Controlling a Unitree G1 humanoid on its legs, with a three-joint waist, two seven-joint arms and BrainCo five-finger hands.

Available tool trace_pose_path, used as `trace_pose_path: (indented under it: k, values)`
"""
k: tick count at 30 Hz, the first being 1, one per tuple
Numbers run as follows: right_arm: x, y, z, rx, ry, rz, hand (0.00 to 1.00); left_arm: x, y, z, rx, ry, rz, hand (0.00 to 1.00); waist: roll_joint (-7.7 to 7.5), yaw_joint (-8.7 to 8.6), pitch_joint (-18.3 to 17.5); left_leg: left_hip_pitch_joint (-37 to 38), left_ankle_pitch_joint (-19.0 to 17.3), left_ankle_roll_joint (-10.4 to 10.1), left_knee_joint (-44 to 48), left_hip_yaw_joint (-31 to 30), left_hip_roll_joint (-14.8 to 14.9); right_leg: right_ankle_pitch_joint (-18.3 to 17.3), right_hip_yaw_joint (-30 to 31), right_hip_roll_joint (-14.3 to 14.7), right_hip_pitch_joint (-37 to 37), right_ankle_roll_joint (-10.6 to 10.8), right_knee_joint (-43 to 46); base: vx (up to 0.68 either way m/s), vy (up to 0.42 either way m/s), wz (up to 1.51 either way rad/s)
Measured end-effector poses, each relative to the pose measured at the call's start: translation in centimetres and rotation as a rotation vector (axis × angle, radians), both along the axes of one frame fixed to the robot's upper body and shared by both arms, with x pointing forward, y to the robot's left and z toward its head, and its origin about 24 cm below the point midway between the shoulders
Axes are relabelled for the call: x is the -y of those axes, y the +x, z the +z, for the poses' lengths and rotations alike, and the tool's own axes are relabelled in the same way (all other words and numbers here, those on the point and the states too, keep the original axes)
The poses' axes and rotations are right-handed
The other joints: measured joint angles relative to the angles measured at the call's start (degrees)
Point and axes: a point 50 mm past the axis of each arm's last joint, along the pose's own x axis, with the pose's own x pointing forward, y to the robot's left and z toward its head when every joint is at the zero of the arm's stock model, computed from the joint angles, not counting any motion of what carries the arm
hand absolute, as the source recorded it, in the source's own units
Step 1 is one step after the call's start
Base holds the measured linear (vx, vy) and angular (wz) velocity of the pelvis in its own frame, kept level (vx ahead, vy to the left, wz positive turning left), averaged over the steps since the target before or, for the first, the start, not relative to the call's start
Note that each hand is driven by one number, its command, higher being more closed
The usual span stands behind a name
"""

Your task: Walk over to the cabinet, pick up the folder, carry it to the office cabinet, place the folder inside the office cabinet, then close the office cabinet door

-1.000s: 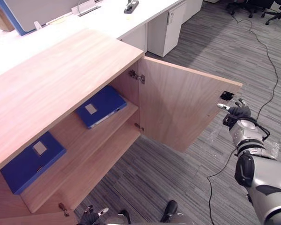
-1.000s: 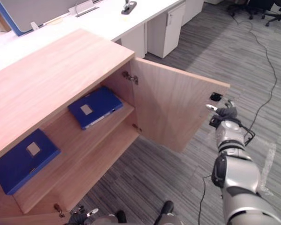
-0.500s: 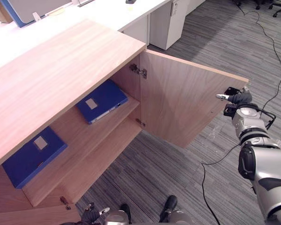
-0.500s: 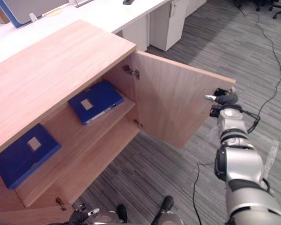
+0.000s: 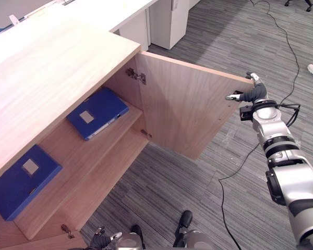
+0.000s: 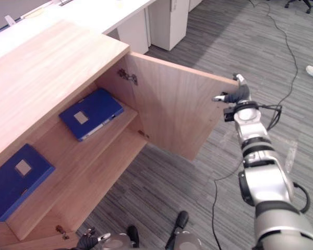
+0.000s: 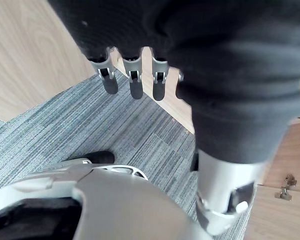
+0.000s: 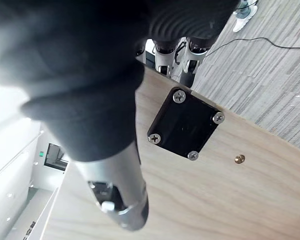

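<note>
Nearest, the left hand (image 7: 155, 81) hangs low with loose, empty fingers. The light wooden office cabinet (image 5: 52, 62) holds two flat blue folders on its one shelf (image 5: 73, 156): one near left (image 5: 21, 179), one farther right (image 5: 97, 112). Its two doors stand open. At the right door's far corner, the right hand (image 5: 250, 94) is spread, thumb against the inner face beside a square black plate (image 8: 186, 123).
</note>
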Motion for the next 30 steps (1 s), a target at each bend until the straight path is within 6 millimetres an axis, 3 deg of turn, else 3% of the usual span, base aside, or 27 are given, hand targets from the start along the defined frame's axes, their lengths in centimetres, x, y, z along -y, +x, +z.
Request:
trace_pose_path:
  k: [5, 10, 16, 21, 24, 26, 29, 30]
  values:
    - [-3.5, -1.2, -1.6, -0.009, -0.176, 0.228, 0.0, 0.0, -0.6, -0.3, -0.03, 0.003, -0.003, 0.0, -0.03, -1.68, -0.38, 0.87, -0.76, -1.22, 0.45, 1.19, 1.58, -0.37, 1.65, 1.77, -0.02, -0.44, -0.08, -0.02, -0.015, -0.21]
    - [-6.4, -3.4, -5.5, -0.097, -0.126, 0.483, 0.0, -0.2, -1.7, -0.6, -0.08, 0.008, -0.009, 0.0, -0.11, -2.87, -4.73, 0.92, -0.66, -2.04, 0.56, 1.94, 3.05, -1.07, 1.91, 3.32, -0.43, -1.3, -0.1, 0.0, -0.04, -0.12]
    - [-8.8, -5.4, -9.1, -0.249, -0.136, 0.686, 0.0, -0.4, -1.8, -0.6, -0.084, 0.003, -0.011, 0.0, -0.61, -2.76, -8.07, 0.85, -0.18, -2.72, 0.46, 1.9, 3.88, -1.57, 1.9, 4.19, -0.54, -1.27, -0.41, -0.07, -0.031, -0.01]
    - [-13.2, -8.0, -12.4, -0.347, 0.14, 0.877, 0.0, -0.3, -2.1, -0.7, -0.091, -0.01, -0.014, 0.0, -1.09, -2.52, -9.47, 0.73, -0.18, -2.73, 0.37, 1.66, 4.14, -1.73, 1.99, 4.63, -0.74, -1.46, -0.42, -0.04, -0.018, -0.01]
    - [-14.5, -12.1, -18.2, -0.674, 0.306, 0.933, 0.0, -0.2, -1.6, -0.6, -0.075, -0.019, -0.005, 0.0, -1.35, -0.79, -9.64, 0.54, -0.1, -2.62, -0.51, 1.06, 4.09, -1.83, 1.8, 4.7, -1.0, -1.59, -0.42, 0.02, -0.012, 0.11]
    - [-15.4, -19.2, -24.2, -1.052, 0.502, 0.949, 0.0, -0.1, -1.5, -0.6, -0.073, -0.026, -0.008, 0.0, -1.36, 0.3, -9.64, -0.39, 0.0, -2.49, -0.68, -0.26, 4.08, -2.18, 1.0, 4.69, -1.39, -2.09, -0.41, 0.08, 0.003, 0.22]
    - [-17.0, -24.9, -26.8, -1.245, 0.757, 0.925, 0.0, -0.3, -2.3, -0.7, -0.091, -0.029, 0.006, 0.0, -1.4, -0.04, -9.61, -0.82, 1.34, -2.54, -1.78, -0.62, 4.03, -2.24, 0.76, 4.79, -2.22, -1.87, -0.11, 0.11, 0.027, 0.04]
    - [-17.1, -25.1, -26.9, -1.248, 0.782, 0.922, 0.0, -0.4, -2.5, -0.8, -0.096, -0.029, 0.009, 0.0, -1.48, -0.23, -9.56, -0.77, 1.39, -2.57, -1.94, -0.62, 3.94, -2.22, 0.75, 4.74, -2.24, -1.85, -0.1, 0.14, 0.06, -0.01]
